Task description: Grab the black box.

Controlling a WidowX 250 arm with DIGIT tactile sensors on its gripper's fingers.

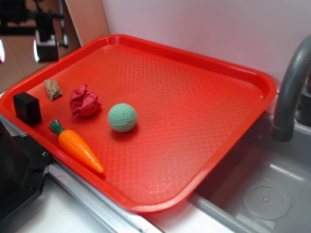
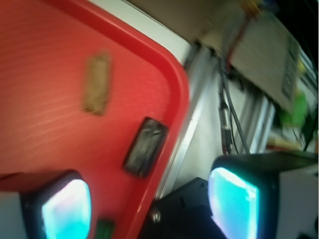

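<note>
The black box stands on the red tray in its near left corner, close to the rim. In the wrist view the black box lies just inside the tray rim, ahead of the fingers and apart from them. My gripper is open, its glowing pads wide apart with nothing between them. The picture is blurred. In the exterior view the gripper hangs high at the top left, above and behind the tray's corner.
On the tray lie a tan chunk, a crumpled red cloth, a green ball and a toy carrot. A black machine body sits past the rim by the box. A sink and faucet are on the right.
</note>
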